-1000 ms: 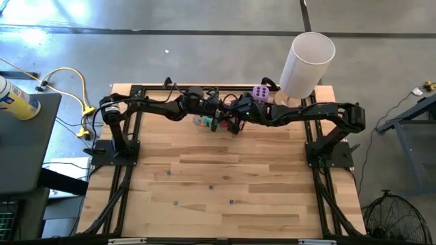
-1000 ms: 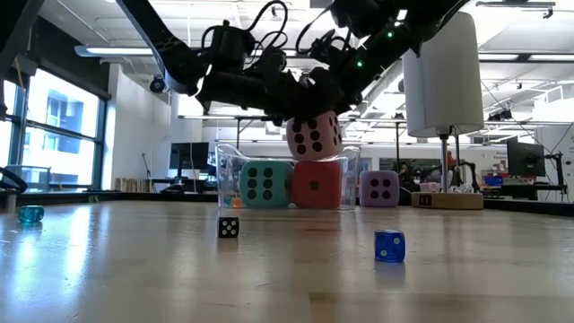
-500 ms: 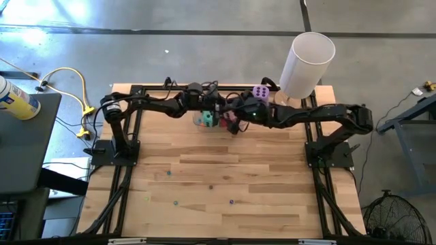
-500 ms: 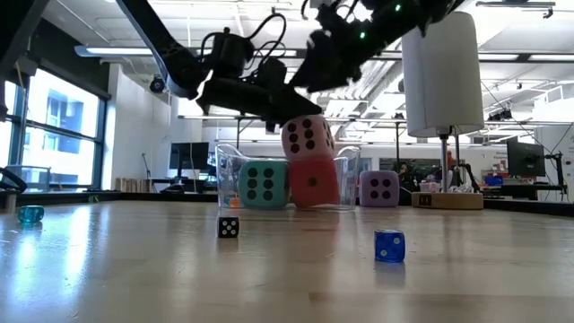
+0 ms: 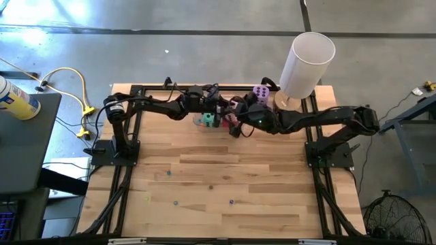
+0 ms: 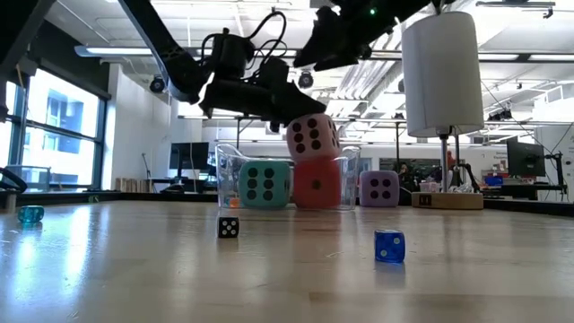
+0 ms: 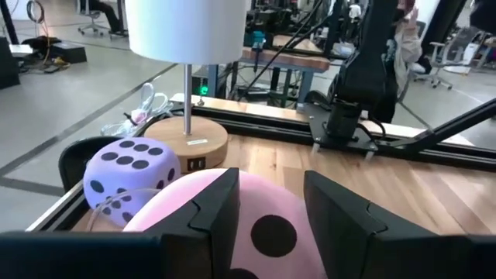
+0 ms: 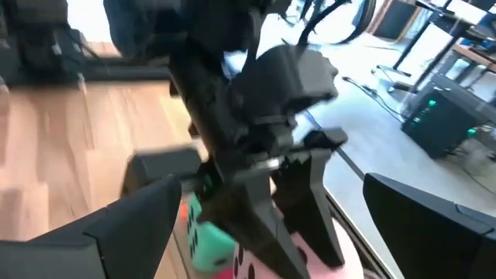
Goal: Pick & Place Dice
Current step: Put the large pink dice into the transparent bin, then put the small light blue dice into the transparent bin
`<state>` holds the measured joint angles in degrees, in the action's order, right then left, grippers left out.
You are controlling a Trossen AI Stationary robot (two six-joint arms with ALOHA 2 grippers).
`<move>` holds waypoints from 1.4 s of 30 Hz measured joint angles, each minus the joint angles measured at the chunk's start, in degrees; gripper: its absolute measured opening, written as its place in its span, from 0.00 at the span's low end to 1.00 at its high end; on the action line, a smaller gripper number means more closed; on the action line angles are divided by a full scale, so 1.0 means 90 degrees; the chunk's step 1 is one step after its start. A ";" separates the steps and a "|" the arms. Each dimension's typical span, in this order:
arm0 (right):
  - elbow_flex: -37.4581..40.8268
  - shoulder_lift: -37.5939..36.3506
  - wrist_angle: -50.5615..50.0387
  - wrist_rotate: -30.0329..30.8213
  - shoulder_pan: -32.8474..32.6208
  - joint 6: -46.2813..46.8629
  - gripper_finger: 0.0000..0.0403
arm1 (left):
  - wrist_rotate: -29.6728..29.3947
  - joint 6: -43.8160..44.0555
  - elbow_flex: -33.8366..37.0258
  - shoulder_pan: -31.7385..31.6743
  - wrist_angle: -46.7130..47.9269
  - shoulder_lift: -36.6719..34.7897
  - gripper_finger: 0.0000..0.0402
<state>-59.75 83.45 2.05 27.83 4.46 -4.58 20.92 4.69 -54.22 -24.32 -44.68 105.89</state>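
My left gripper (image 6: 289,106) is shut on the pink die (image 6: 312,137), just over a clear container (image 6: 224,170) at the table's far side. The teal-green die (image 6: 266,182) and the red die (image 6: 316,184) sit inside it. The pink die's underside is level with the red die's top; whether they touch, I cannot tell. The purple die (image 6: 378,188) rests on the table to the container's right. My right gripper (image 6: 330,43) hangs open above and beside the pink die, with nothing between its fingers. My left gripper pinches only a small part of the pink die near its top (image 7: 252,194). The fingers come almost level from the table's left. The die sits tilted in the hold, its lower part inside the container's rim.
A tall white cylinder (image 6: 441,72) stands on a round wooden base (image 7: 186,139) at the far right, close to the purple die. A small black die (image 6: 229,227), a small blue die (image 6: 389,245) and a small teal one (image 6: 30,213) lie on the wooden table nearer the front.
My right gripper, still open, has risen. The pink die has stayed in my left gripper over the container and has tipped a little.
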 joint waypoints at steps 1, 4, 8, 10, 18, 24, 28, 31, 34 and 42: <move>0.0001 0.0002 -0.0101 0.0106 -0.0050 0.0000 0.98 | 0.0005 0.0024 0.0000 0.0015 -0.0058 0.0000 0.35; 0.0005 0.0011 -0.0271 0.0411 -0.0193 -0.0002 0.98 | 0.0139 0.0077 0.0000 0.0040 -0.0212 0.0002 0.35; 0.0005 0.0011 -0.0292 0.0736 -0.0425 -0.0011 0.98 | 0.0152 0.0145 0.0004 0.0037 -0.0261 -0.0067 0.35; 0.0005 0.0011 -0.0296 0.0932 -0.0570 -0.0026 0.98 | 0.0145 0.0151 0.0005 0.0041 -0.0248 -0.0128 0.35; 0.0012 0.0014 -0.0369 0.1554 -0.1027 -0.0138 0.98 | 0.0164 0.0181 0.0027 0.0045 -0.0081 -0.0487 0.35; 0.0015 0.0016 -0.0755 0.2042 -0.1386 0.0195 0.98 | 0.0164 0.0169 0.0024 0.0042 0.0094 -0.0604 0.35; 0.0017 0.0020 -0.1123 0.2119 -0.1702 0.0410 0.98 | 0.0119 -0.0348 0.0015 0.0042 0.1075 -0.1048 0.35; 0.0017 0.0021 -0.1187 0.2126 -0.2039 0.0538 0.98 | -0.0057 -0.0552 0.0015 0.0067 0.2024 -0.1515 0.35; 0.0018 -0.0027 -0.1573 0.2059 -0.2439 0.0628 0.98 | -0.0050 -0.0569 0.0010 0.0090 0.3091 -0.2109 0.35; 0.0024 -0.0358 -0.2918 0.2719 -0.3588 0.2676 0.98 | -0.0009 -0.0745 0.0002 0.0354 0.7361 -0.3707 0.35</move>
<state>-59.53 80.22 -24.21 52.31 -27.83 19.51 20.84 -2.01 -54.19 -21.14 21.56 72.52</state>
